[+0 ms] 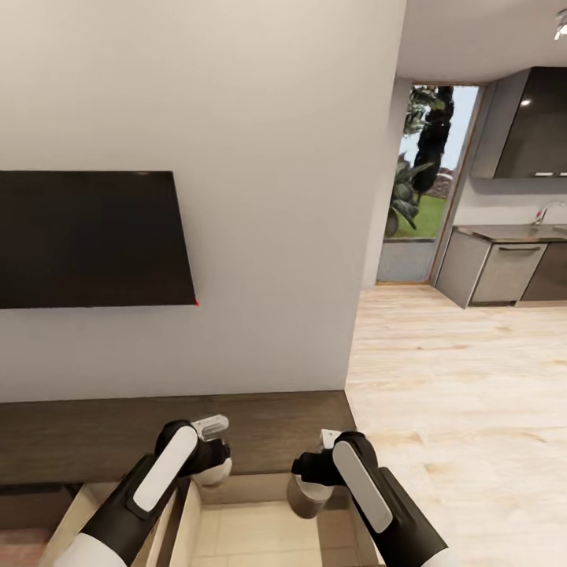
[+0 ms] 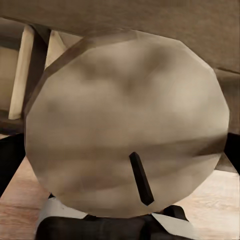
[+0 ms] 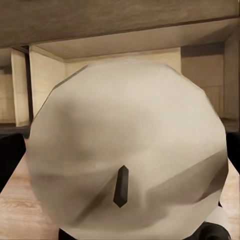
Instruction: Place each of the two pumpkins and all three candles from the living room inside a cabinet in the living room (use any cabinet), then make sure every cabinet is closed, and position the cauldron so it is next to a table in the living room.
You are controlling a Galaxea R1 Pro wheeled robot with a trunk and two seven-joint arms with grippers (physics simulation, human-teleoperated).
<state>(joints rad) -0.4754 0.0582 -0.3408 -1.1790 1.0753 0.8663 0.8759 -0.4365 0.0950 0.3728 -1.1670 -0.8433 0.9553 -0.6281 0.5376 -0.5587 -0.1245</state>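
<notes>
Both white-and-black arms were bent forward and low over the long dark-brown wood cabinet (image 1: 157, 429), whose open front showed pale, flat inner panels just beneath the wrists. The left pincer (image 1: 211, 465) was clamped on a short cream-beige faceted cylinder candle (image 2: 127, 125) with a stubby dark wick, held directly ahead of its fingers. The right pincer (image 1: 315, 480) gripped a second, paler candle of the same blunt, many-sided shape (image 3: 127, 140), just in front of the cabinet's opening.

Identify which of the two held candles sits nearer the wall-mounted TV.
The candle in the left pincer, that candle being on the TV side; the other candle hangs nearer the kitchen.
</notes>
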